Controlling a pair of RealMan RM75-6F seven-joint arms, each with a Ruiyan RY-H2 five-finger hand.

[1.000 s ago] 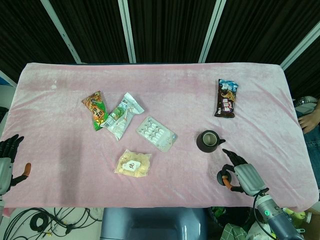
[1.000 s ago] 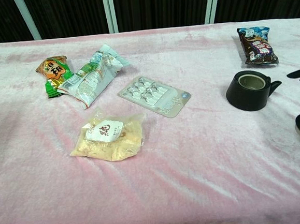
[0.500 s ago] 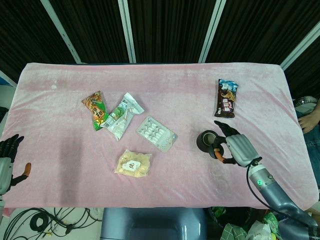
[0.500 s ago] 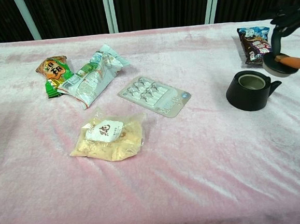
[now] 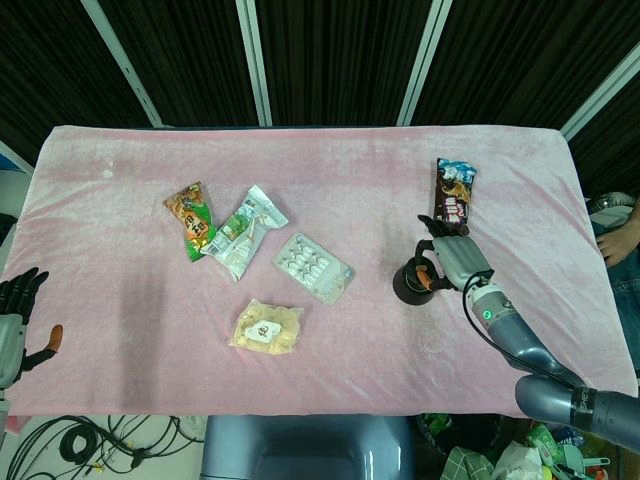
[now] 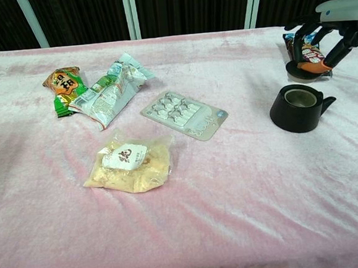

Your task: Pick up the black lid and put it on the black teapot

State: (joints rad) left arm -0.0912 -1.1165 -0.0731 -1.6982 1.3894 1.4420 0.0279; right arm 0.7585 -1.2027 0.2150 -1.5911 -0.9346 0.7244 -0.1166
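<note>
In the head view the right hand [image 5: 452, 262] covers most of the lid, and the teapot [image 5: 410, 284] shows only as a dark shape at its 8 o'clock; the left hand [image 5: 20, 318] is cut by the frame's 9 o'clock edge; in the chest view the right hand [image 6: 331, 30] runs off the 3 o'clock edge, the lid [image 6: 304, 69] is partly masked by its fingers, and it hides part of the dark snack packet [image 6: 303, 48]; print on the packets is too small to read.

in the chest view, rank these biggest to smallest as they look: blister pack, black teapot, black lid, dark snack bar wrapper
1. blister pack
2. black teapot
3. dark snack bar wrapper, farther back and partly hidden by the right hand, so unsure against the teapot
4. black lid, seen edge-on in that hand
</note>
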